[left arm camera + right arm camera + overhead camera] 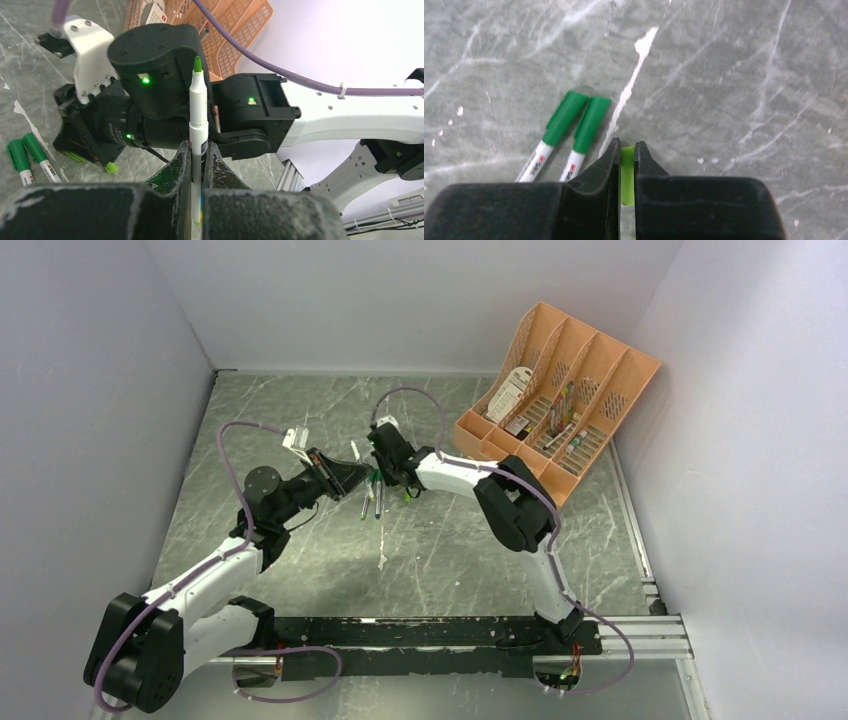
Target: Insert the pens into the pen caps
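Firmly, left tool pinches 1 pen.

Soft, diffuse light from above is filling the enclosure evenly. The grey marble-patterned tabletop is carrying only faint, blurred shadows and no hard glare. In the left wrist view the plain white wall panel is washing out, small green indicator lamps are glowing, and the black two-finger left gripper is lying out of focus in the foreground. In the right wrist view the black right gripper is blurring likewise, while two white plastic pens with green caps are appearing slightly soft.
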